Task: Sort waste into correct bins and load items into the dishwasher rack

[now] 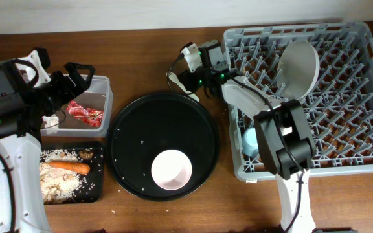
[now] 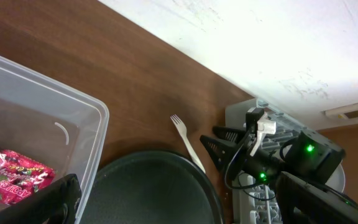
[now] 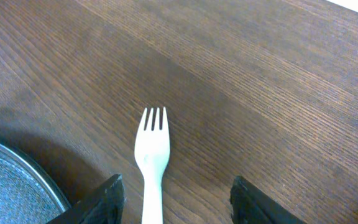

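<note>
You have one white plastic fork point(image 3: 151, 168) flat on the desk point(image 3: 260, 74) at 12 o'clock of the round black tray point(image 1: 125, 123), lying between the parted fingers of your right hand point(image 3: 178, 202); your left hand point(image 1: 76, 81) gapes over the clear tub point(image 1: 105, 87).

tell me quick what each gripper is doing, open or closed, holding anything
left gripper: open, empty, at the clear tub.
right gripper: open, fingers either side of the fork on the table, not gripping it.
</note>
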You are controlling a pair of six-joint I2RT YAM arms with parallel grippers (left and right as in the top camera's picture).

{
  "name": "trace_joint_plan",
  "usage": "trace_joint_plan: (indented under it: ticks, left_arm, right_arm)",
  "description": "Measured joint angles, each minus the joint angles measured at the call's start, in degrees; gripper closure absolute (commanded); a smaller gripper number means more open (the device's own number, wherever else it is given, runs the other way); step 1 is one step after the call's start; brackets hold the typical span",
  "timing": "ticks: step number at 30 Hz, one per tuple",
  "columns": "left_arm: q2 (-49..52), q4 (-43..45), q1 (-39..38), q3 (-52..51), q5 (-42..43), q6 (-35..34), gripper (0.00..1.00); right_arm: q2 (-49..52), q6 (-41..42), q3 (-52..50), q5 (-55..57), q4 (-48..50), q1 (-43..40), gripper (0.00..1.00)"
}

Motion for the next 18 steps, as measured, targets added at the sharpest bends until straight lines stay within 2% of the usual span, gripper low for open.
trace_joint_plan:
  ticks: [2, 5, 10, 12, 15, 18]
  left_arm:
    - [0.00, 0.00, 0.00, 0.00, 0.00, 0.00, 0.01]
    - [0.00, 0.00, 0.00, 0.00, 0.00, 0.00, 0.01]
    - [0.00, 0.00, 0.00, 0.00, 0.00, 0.00, 0.01]
    - [0.00, 0.00, 0.00, 0.00, 0.00, 0.00, 0.01]
    - [0.00, 0.00, 0.00, 0.00, 0.00, 0.00, 0.01]
    - [0.00, 0.00, 0.00, 0.00, 0.00, 0.00, 0.01]
  right_arm:
    - [0.04, 0.17, -0.09, 0.00, 2.54, 0.63, 0.33]
    - [2.95, 0.22, -0.17, 0.15, 7.80, 3.28, 0.33]
    - [7.34, 0.52, -0.09, 2.05, 10.99, 3.63, 0.34]
    - [7.56, 0.37, -0.09, 2.54, 11.61, 3.56, 0.60]
    - [8.09, 0.61, -0.07, 2.86, 12.07, 3.56, 0.70]
    - [8.09, 0.44, -0.07, 2.84, 12.11, 3.56, 0.71]
